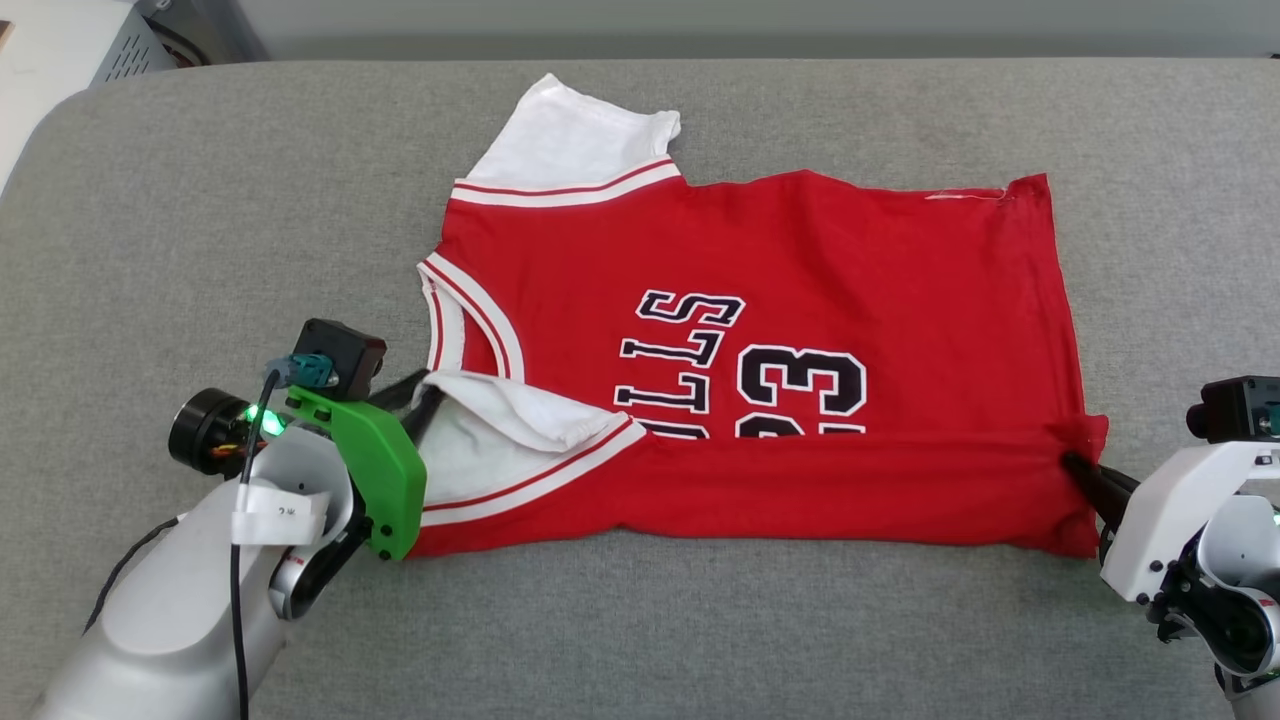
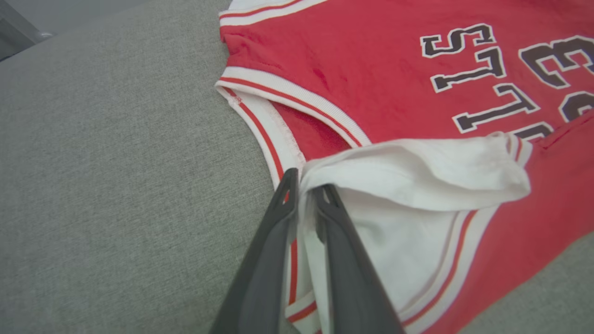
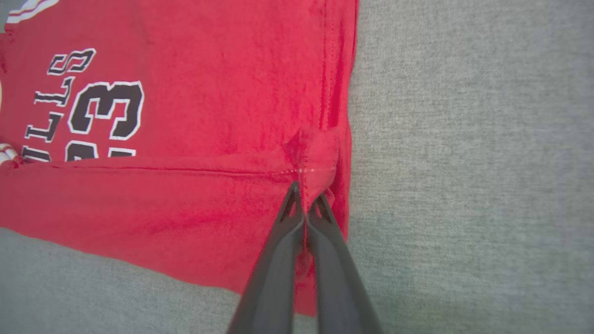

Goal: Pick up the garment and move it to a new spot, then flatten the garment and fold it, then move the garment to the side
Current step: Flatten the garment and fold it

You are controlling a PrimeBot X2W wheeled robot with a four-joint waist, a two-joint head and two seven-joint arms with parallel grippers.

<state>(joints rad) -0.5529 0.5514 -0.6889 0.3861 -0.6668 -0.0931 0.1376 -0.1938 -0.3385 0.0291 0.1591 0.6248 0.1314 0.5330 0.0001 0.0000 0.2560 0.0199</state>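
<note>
1. left claw (image 2: 306, 188): slightly parted around white sleeve (image 2: 417, 171); grip cannot be told.
2. right claw (image 3: 306, 197): clenched on garment (image 1: 800, 260) hem, near-right corner.
3. garment is laid flat, near edge folded over, mid grey bench (image 1: 200, 200).

The near end of the black, white-outlined lettering (image 1: 672, 350) on the red, white-sleeved jersey garment (image 1: 880, 270) is covered by its folded-up near strip (image 1: 800, 490). Whether the near white sleeve (image 2: 417, 171) is gripped by the left gripper (image 2: 307, 183) cannot be told.
</note>
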